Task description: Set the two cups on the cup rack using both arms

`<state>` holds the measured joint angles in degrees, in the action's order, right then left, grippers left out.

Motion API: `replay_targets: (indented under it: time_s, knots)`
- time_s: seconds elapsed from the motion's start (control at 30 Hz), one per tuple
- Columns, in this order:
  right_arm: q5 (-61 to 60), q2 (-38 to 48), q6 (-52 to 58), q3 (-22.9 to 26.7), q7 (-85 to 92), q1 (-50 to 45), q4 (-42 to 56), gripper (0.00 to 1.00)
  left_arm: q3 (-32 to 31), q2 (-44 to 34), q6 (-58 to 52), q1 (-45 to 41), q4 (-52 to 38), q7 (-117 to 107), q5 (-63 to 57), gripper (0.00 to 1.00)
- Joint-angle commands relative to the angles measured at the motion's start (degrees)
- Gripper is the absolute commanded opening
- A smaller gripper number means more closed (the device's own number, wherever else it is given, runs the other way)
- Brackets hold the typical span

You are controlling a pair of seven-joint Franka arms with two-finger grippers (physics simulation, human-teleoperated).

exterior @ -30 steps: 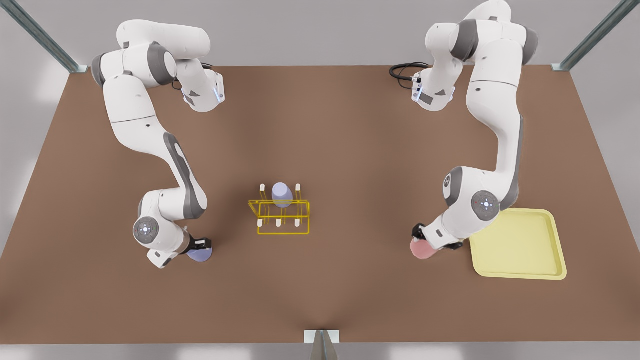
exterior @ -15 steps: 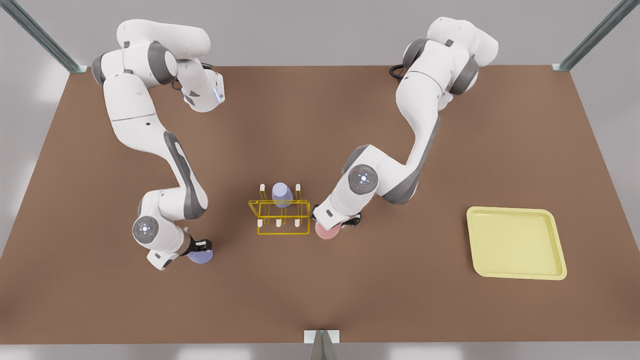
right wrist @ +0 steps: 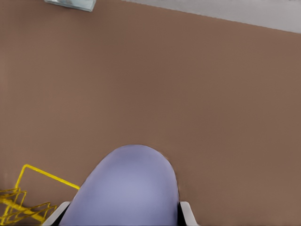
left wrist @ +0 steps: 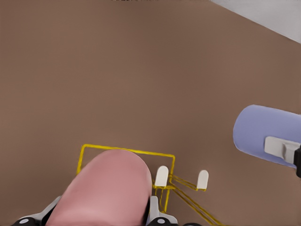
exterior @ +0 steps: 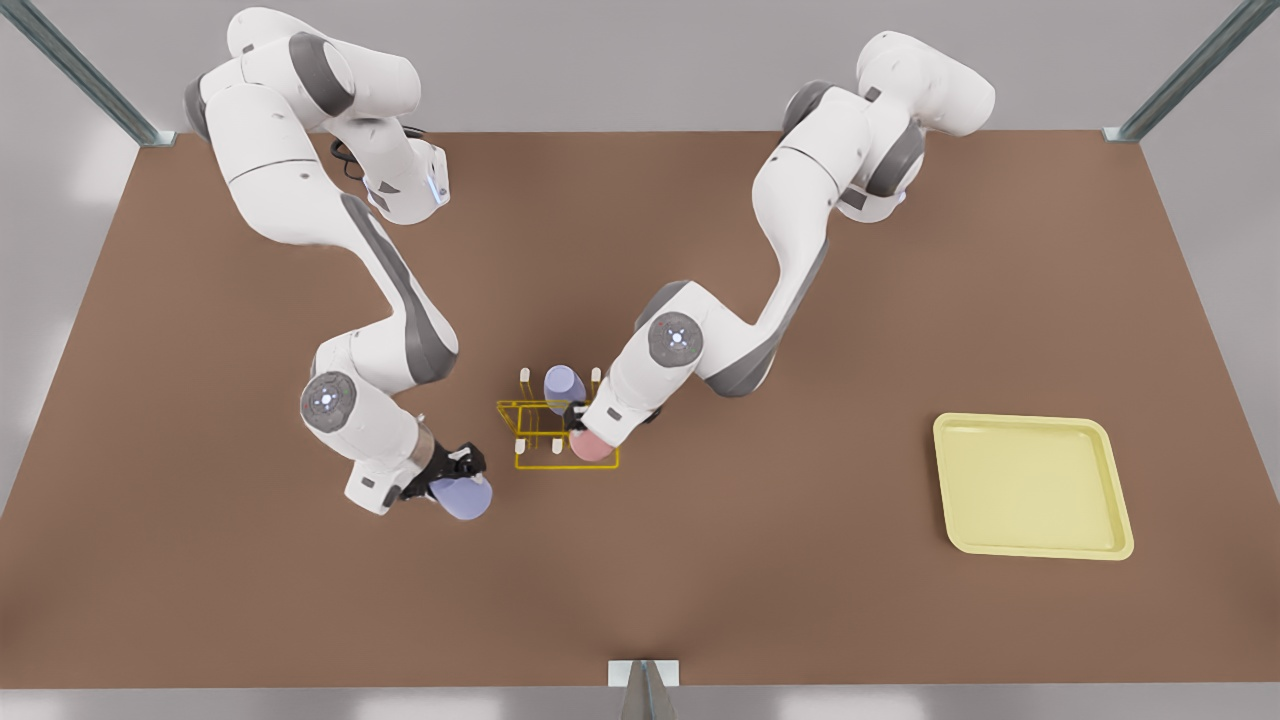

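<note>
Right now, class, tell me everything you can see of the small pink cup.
The small pink tapered handleless cup, smooth, matte and plastic-looking, is tipped over, its rounded closed end towards the front camera. The left claw grips it from both sides, holding it over the bright-yellow wire cup rack, at the end on the front view's right. Whether it touches a peg is unclear.

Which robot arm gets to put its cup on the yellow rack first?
Probably the left: its pincer already holds the pink cup over the cup rack. The right pincer, gripping the lavender cup, is off to the side.
</note>
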<state>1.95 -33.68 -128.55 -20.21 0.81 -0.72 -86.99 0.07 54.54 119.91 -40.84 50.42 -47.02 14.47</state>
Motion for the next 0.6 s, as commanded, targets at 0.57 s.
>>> replay_targets:
  time_s: [0.57]
  knots:
    - [-1.6, 0.7, 13.3, -6.3, 0.1, -0.5, 1.1, 0.80, 0.1, -38.8, -38.9, 28.4, 25.6, 50.9, -20.0, 1.00]
